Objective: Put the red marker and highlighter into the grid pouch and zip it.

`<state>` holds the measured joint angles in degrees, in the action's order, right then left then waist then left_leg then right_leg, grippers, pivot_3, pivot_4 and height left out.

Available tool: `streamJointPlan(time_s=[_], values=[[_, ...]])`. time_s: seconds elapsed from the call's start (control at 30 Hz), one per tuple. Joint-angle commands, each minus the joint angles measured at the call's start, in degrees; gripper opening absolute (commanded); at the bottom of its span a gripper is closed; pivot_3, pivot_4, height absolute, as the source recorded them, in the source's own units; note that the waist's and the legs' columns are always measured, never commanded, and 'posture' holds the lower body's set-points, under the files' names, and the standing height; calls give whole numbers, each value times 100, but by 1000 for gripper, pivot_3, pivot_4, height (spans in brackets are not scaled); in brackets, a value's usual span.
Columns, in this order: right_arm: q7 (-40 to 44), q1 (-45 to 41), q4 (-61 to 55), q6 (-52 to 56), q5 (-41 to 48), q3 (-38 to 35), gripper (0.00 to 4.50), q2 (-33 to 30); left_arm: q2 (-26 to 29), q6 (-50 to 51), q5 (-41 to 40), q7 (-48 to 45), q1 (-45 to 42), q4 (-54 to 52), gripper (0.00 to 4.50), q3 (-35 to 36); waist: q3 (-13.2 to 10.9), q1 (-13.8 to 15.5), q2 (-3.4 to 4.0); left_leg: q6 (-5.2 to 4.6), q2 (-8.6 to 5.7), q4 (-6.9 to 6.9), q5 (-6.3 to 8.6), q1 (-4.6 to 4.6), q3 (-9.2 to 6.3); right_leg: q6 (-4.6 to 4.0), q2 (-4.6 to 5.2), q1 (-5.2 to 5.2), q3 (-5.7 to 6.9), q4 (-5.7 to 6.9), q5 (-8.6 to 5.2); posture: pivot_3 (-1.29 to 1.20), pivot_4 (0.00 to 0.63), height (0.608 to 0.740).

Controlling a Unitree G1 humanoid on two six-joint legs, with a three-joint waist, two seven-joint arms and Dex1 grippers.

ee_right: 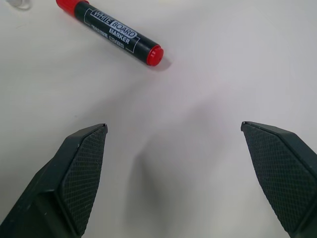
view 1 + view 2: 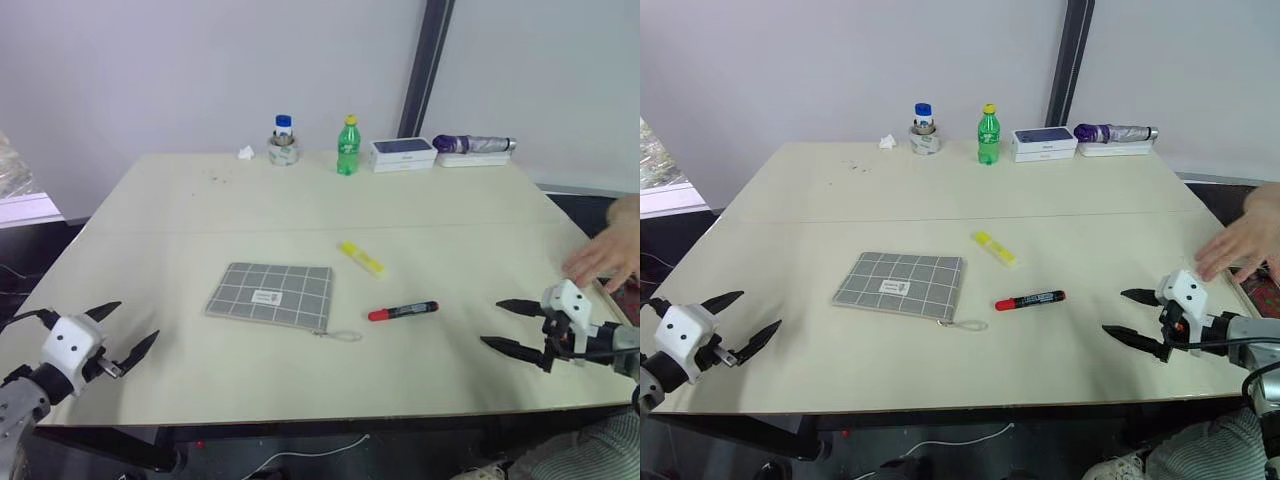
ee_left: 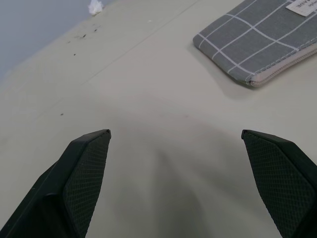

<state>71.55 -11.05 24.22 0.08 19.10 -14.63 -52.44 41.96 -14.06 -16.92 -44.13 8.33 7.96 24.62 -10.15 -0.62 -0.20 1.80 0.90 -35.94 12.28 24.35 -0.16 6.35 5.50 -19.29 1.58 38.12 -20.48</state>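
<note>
The grid pouch (image 2: 270, 294) lies flat in the middle of the beige table (image 2: 300, 210), its cord pull trailing toward the front right. The yellow highlighter (image 2: 361, 258) rests just behind and right of it. In front of that lies the red marker (image 2: 402, 311), red cap pointing left. My left gripper (image 2: 128, 331) hovers open over the front left corner, well left of the pouch, whose edge appears in the left wrist view (image 3: 257, 39). My right gripper (image 2: 506, 324) stands open at the front right, with the marker (image 1: 110, 31) a short way ahead of it. Both are empty.
Along the table's back edge stand a small jar with a blue lid (image 2: 284, 140), a green bottle (image 2: 347, 146), a white box (image 2: 402, 153) and a folded purple umbrella (image 2: 472, 144). A person's hand (image 2: 610, 255) reaches in just behind my right gripper.
</note>
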Motion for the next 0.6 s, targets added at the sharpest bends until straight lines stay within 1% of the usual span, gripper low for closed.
streamJointPlan(time_s=[0.03, 0.23, 0.33, 0.6], values=[[-48, -56, -32, -122, 50, -207, 4497, -117, 71, -145, -124, -104, 49, -1, 4458, 233, 0, -3, 0, 0, 0, 0, 0, 0, 0, 0, 0, 0, 0, 0, 0, 0, 150, 740], [-91, -119, -46, -109, 48, -145, 4497, -85, 105, -106, 33, 23, 13, 84, 4458, 268, 0, -3, 0, 0, 0, 0, 0, 0, 1, 0, 0, 0, 0, 0, 0, 0, 150, 740], [-115, -177, -72, -88, 34, -94, 4497, -58, 115, -401, 21, -92, 3, 150, 4458, 298, 0, -4, 0, 0, 0, 0, 0, 0, 0, 0, 0, 0, 0, 0, 0, 0, 150, 740], [-123, -332, -110, -71, 38, 17, 4497, 41, 187, -698, 103, -111, -31, 290, 4458, 290, 0, -6, 0, 0, 0, 0, 0, 0, 1, 0, 0, 0, 0, 0, 0, 0, 150, 740]])
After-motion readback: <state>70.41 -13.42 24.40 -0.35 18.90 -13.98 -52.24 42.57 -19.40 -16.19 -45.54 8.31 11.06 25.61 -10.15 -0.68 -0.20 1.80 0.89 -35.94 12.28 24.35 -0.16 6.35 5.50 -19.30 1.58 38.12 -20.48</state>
